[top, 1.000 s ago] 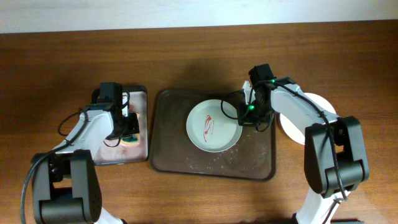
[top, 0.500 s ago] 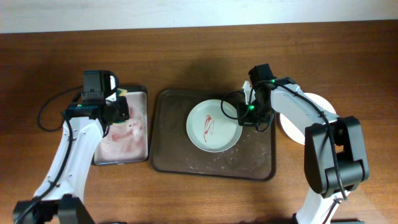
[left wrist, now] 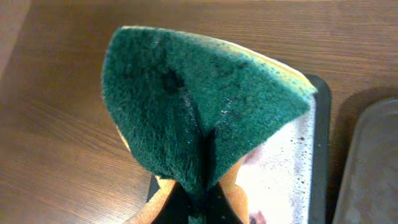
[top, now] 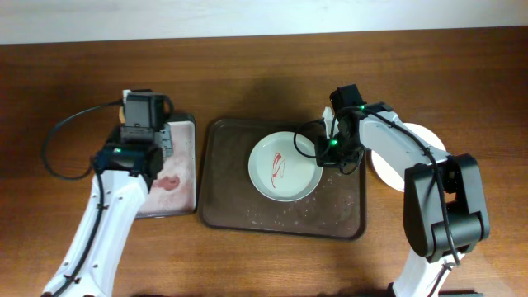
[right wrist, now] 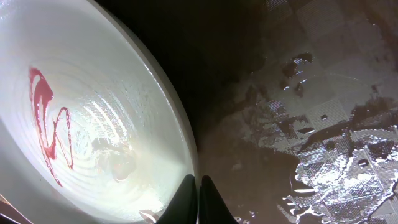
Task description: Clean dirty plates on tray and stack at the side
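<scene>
A white plate (top: pixel 283 167) with a red smear (top: pixel 276 167) lies in the large dark brown tray (top: pixel 223 198). My right gripper (top: pixel 327 152) is shut on this plate's right rim; in the right wrist view its black fingers (right wrist: pixel 186 202) pinch the plate (right wrist: pixel 93 124) at its edge above the wet tray floor (right wrist: pixel 298 124). My left gripper (left wrist: pixel 202 202) is shut on a folded green and yellow sponge (left wrist: pixel 199 93), held over the left edge of the small black tray (left wrist: pixel 318 155). Another white plate (top: pixel 417 153) rests on the table at the right, partly hidden by the right arm.
The small black tray (top: pixel 169 177) with a wet pinkish inside sits left of the brown tray. Water drops and foam spot the brown tray's front part (top: pixel 280 216). Cables loop from both arms. Bare wooden table lies all round.
My left arm has risen out of the small black tray with the sponge and swung slightly left. The right arm and the plate have not moved.
</scene>
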You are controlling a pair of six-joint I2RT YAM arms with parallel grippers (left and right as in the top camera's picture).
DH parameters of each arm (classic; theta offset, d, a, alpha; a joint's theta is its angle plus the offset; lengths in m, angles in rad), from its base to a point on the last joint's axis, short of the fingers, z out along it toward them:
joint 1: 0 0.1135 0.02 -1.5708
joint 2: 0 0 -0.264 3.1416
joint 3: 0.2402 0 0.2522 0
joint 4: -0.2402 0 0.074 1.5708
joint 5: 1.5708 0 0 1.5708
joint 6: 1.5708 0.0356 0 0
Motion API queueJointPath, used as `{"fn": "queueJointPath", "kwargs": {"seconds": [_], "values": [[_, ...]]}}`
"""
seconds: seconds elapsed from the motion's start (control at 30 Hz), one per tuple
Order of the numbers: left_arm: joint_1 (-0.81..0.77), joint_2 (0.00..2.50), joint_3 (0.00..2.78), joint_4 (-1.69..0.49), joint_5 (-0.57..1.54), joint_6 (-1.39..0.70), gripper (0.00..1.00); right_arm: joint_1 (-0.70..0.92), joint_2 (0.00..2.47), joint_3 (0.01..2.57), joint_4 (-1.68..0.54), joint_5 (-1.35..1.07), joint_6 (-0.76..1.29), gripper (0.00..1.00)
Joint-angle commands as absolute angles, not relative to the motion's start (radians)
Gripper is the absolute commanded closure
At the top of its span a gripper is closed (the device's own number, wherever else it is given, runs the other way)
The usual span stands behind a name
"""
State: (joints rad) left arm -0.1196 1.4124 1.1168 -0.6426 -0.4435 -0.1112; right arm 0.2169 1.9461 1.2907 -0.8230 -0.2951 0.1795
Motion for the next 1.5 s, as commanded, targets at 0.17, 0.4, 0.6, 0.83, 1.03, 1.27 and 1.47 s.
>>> {"fn": "queueJointPath", "kwargs": {"seconds": [0.17, 0.4, 0.6, 0.83, 1.03, 1.27, 1.47], "values": [[-0.168, 1.385, 1.138, -0.636, -0.550, -0.096, 1.00, 0.224, 1.938, 1.287, -0.822, -0.276, 0.180, 0.96], [-0.168, 1.385, 1.138, -0.636, -0.550, -0.096, 1.00, 0.224, 1.938, 1.287, -0.822, -0.275, 0.180, 0.96], [-0.168, 1.385, 1.138, -0.636, -0.550, -0.096, 1.00, 0.224, 1.938, 1.287, -0.822, -0.275, 0.180, 0.96], [-0.168, 1.385, 1.138, -0.636, -0.550, -0.096, 1.00, 0.224, 1.938, 1.287, -0.822, -0.275, 0.180, 0.96], [-0.167, 1.386, 1.128, -0.638, -0.517, -0.098, 1.00, 0.224, 1.938, 1.287, -0.818, -0.275, 0.180, 0.96], [-0.167, 1.454, 1.028, -0.636, -0.329, -0.101, 1.00, 0.224, 1.938, 1.287, -0.819, -0.275, 0.180, 0.96], [-0.167, 1.586, 1.008, -0.640, -0.155, -0.103, 1.00, 0.224, 1.938, 1.287, -0.822, -0.276, 0.180, 0.96]]}}
